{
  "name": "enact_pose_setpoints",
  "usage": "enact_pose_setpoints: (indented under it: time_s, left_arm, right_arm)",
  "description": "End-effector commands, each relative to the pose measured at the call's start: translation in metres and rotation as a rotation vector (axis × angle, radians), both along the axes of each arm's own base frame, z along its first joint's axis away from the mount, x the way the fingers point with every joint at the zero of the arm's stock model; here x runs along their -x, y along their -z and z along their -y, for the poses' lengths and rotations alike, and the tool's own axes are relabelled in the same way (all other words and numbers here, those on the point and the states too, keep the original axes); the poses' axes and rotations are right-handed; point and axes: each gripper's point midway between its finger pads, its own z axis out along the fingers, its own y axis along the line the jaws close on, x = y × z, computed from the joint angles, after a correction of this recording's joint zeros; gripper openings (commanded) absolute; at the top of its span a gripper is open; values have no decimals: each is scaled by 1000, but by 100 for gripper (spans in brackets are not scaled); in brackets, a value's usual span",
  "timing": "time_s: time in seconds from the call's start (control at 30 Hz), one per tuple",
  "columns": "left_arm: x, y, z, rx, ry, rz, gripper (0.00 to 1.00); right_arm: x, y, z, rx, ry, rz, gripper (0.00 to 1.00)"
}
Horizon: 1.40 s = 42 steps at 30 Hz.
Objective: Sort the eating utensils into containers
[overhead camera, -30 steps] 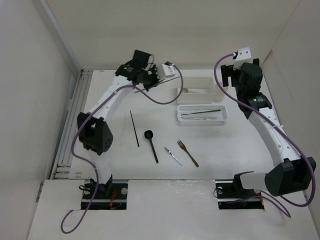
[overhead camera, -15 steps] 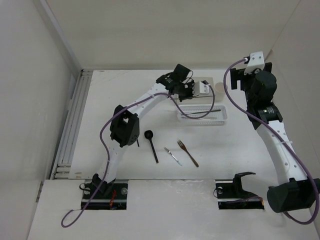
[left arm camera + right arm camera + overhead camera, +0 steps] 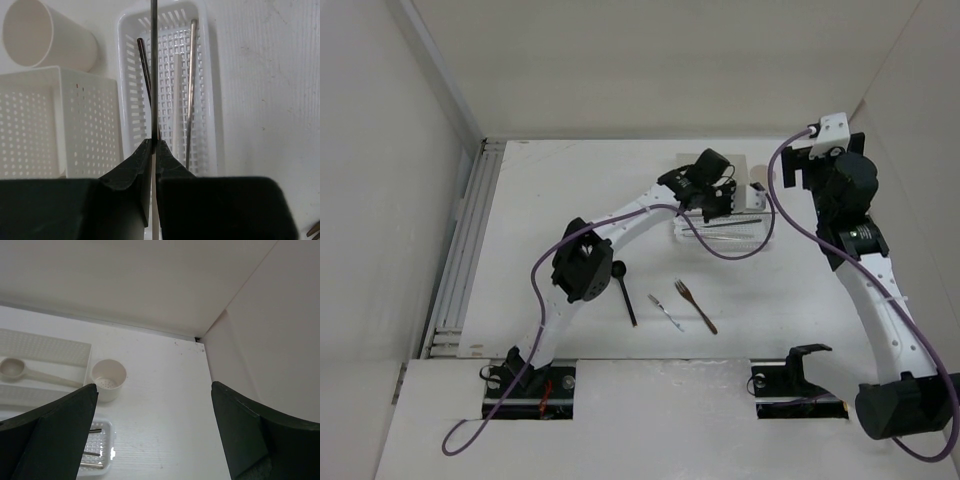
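Left jaws now over basket (image 3: 204, 100), chopstick (image 3: 154, 70) between.

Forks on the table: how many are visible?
2. The small silver fork lies just left of the longer brown fork, both on the bare table. Others may hide under the left arm.

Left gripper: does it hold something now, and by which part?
Yes: the left gripper is shut on a thin dark chopstick. A long part sticks out ahead, above the basket tray; the rear end is hidden.

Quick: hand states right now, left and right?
Left hand: closed on a chopstick.
Right hand: open, holding nothing.
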Motion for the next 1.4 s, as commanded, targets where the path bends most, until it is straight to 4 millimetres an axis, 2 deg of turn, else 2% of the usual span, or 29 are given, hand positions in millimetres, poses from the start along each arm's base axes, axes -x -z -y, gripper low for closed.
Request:
enact_pose_setpoints:
  time_s: [0.0,0.07,0.1,0.13,0.23,0.37,0.43,0.5,0.53,0.57,0.6,0.67,0.73,0.77,0.8,0.83,0.87,0.9,0.93,0.97,1.0,1.03,1.07,1.1,1.13,1.17,1.27,1.37]
  left_arm:
    - [-7,10,-3,-4,-65,-16,0]
    - [-6,12,1,-1,-79,-8,0]
    - [-8,12,0,-6,-88,-2,0]
    - [-8,15,-1,-8,-89,-3,0]
    - [-9,26,0,-26,-103,10,0]
    - [-18,21,1,-13,-139,45,0]
    - [-21,19,2,-7,-148,58,4]
    - [-23,17,3,0,-148,64,17]
    - [-23,17,3,0,-148,64,28]
    - [-23,17,3,0,-148,64,40]
    - [-23,17,3,0,-148,64,57]
    - [-22,12,3,6,-157,55,65]
    - [-23,-5,4,20,-157,66,65]
    - [-18,-5,1,3,-150,46,65]
    - [-18,-21,1,17,-150,56,62]
    - [-16,-22,-2,5,-150,47,58]
    - [-14,-29,-14,-24,-142,52,52]
    - [-18,-35,-24,-31,-151,55,42]
    - [-16,-29,-35,-58,-153,42,37]
    - [-15,-44,-45,-45,-164,52,33]
    - [-21,-41,-62,-58,-191,42,29]
    - [-18,-22,-78,-94,-220,12,28]
    - [-21,-21,-89,-91,-248,-1,28]
    - [-31,-30,-105,-63,-295,7,28]
    - [-34,-23,-116,-69,-338,-20,29]
    - [-32,-3,-129,-102,-362,-60,31]
    - [-39,15,-154,-129,-438,-115,31]
    - [-42,24,-159,-117,-464,-157,31]
  right_arm:
    - [5,-22,-1,-11,-16,89,100]
    - [10,-30,-1,-13,-16,116,100]
    - [9,-25,-2,-12,-25,106,100]
    - [11,-32,-2,-14,-26,127,100]
    - [13,-29,-3,-5,-35,123,100]
    - [15,-30,-5,-6,-45,134,100]
    - [17,-34,-6,3,-54,142,100]
    - [17,-34,-6,3,-54,142,100]
    - [17,-34,-6,3,-54,142,100]
    - [17,-34,-6,3,-54,142,100]
    - [17,-34,-6,3,-54,142,100]
    - [17,-34,-5,14,-54,142,100]
    - [17,-34,-5,14,-54,142,100]
    - [17,-34,-5,14,-54,142,100]
    - [17,-34,-7,14,-63,142,100]
    - [17,-34,-7,14,-63,142,100]
    - [17,-29,-7,15,-64,133,100]
    - [17,-29,-7,15,-64,133,100]
    - [17,-29,-7,15,-64,133,100]
    - [17,-29,-7,15,-64,133,100]
    - [17,-29,-9,15,-73,133,100]
    - [17,-29,-9,15,-73,133,100]
    - [17,-29,-9,15,-73,133,100]
    - [16,-25,-9,15,-73,124,100]
    - [16,-25,-9,15,-73,124,100]
    - [13,-24,-9,15,-73,124,100]
    - [13,-24,-9,15,-73,124,100]
    - [13,-24,-9,15,-73,124,100]
